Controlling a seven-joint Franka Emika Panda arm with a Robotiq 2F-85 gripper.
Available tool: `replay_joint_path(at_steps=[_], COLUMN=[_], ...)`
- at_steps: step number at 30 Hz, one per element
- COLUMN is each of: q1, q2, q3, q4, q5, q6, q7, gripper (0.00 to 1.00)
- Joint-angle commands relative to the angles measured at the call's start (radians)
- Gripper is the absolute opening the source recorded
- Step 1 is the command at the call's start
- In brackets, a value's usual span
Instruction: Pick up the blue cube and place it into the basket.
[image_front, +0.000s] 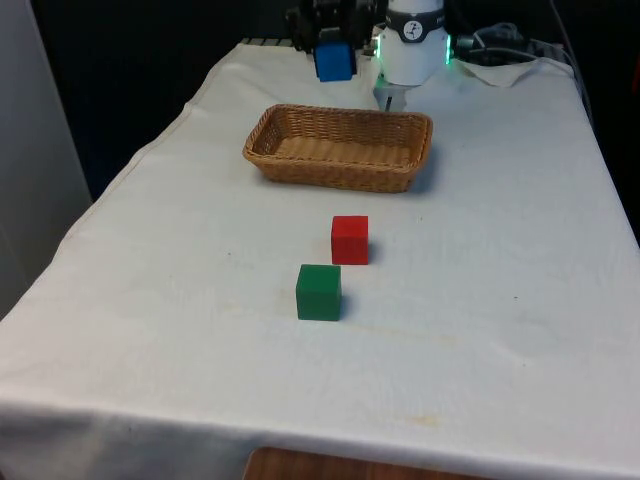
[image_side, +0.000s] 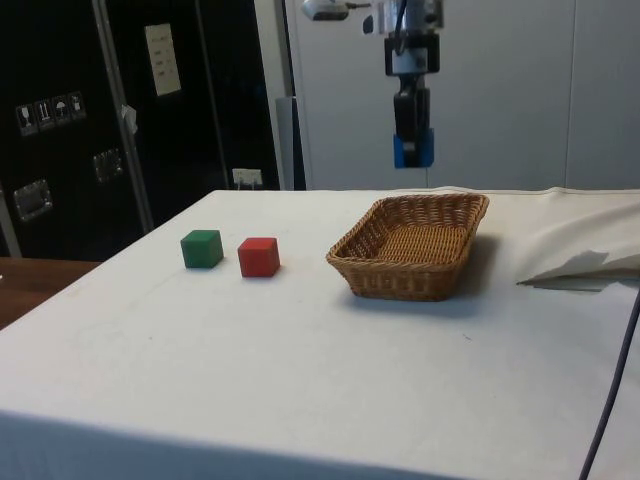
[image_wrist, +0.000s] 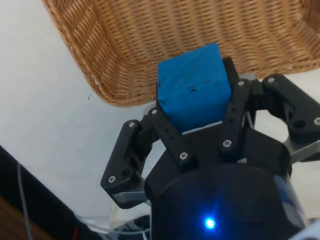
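The claw is pinching the blue cube in the air, hanging high above the far rim of the wicker basket sitting on the bench.

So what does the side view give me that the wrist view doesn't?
Side only: the height of the claw above the table, holding the blue cube over the basket's far rim, plus the green cube and red cube. Wrist only: the fingers clamped on the cube's faces. Both: cube gripped, basket below.
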Motion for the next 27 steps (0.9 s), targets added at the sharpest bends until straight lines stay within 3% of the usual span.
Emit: replay_joint_path(at_steps=[1,5,6,14,15,17,22,23,27], q1=[0.005,0.006,0.003,0.012,0.007,0.013,0.014,0.009,0.015], q2=[0.011,0.05,0.049,0.113,0.112,0.127,0.183,0.176,0.232], q3=[0.004,0.023,0.021,0.05,0.05,0.057,0.076,0.074,0.092], q4=[-0.007,-0.017,-0.011,-0.036,-0.033,-0.04,-0.046,-0.043,-0.045], q5=[0.012,0.034,0.033,0.059,0.05,0.065,0.095,0.082,0.122], q6=[0.022,0.066,0.05,0.155,0.14,0.175,0.241,0.22,0.291], q7=[0.005,0.015,0.005,0.044,0.04,0.05,0.056,0.053,0.058], gripper=[0.0,0.0,0.0,0.0,0.0,0.0,0.0,0.0,0.0])
